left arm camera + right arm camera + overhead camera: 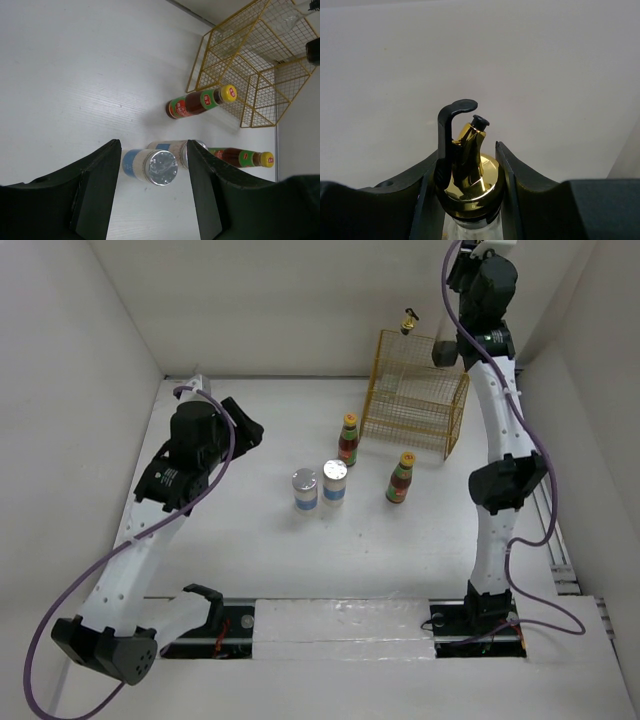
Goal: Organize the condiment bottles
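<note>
My right gripper (436,348) is shut on the neck of a clear glass bottle with a gold spout (469,150) and holds it above the back of the yellow wire rack (415,390); the spout (408,324) points up and slightly right in the right wrist view. Two red bottles with yellow caps (348,440) (401,478) stand in front of the rack. Two white, silver-lidded, blue-banded cylinders (305,490) (335,482) stand side by side left of them. My left gripper (248,430) is open and empty, up and left of the cylinders, with the near cylinder (150,166) between its fingers in the wrist view. I cannot make out a second glass bottle.
White walls close in the table at the left, back and right. The rack (250,65) is an open two-tier wire frame near the back right. The right arm's column (500,490) stands right of the red bottles.
</note>
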Tool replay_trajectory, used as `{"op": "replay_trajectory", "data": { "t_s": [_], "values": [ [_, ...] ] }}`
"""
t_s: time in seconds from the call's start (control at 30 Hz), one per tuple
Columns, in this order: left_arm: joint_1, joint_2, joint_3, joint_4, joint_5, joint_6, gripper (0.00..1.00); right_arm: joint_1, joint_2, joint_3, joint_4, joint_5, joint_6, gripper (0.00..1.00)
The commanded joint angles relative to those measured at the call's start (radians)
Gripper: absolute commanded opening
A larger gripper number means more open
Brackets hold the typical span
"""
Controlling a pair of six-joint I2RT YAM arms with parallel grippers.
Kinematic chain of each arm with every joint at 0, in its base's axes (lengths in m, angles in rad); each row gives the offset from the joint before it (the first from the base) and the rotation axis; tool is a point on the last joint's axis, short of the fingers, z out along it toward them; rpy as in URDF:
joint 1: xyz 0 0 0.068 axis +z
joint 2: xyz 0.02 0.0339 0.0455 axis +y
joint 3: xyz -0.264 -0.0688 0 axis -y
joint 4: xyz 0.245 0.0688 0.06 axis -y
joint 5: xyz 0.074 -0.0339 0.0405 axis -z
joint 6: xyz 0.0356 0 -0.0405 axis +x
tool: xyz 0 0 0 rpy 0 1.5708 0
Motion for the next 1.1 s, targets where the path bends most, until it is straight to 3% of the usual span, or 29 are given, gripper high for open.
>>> {"op": "replay_trajectory", "data": {
  "t_s": [0.0, 0.6, 1.07],
  "values": [
    [0.006, 0.004, 0.017, 0.008, 0.002, 0.003, 0.51, 0.004, 0.012, 0.072, 0.193, 0.043, 0.028, 0.0],
    [0.015, 0.023, 0.035, -0.01, -0.007, 0.003, 0.51, 0.004, 0.095, 0.083, 0.354, 0.204, 0.091, 0.0],
    [0.015, 0.041, 0.035, -0.01, -0.016, 0.003, 0.51, 0.043, -0.079, -0.369, 0.365, 0.195, 0.091, 0.0]
  ]
}}
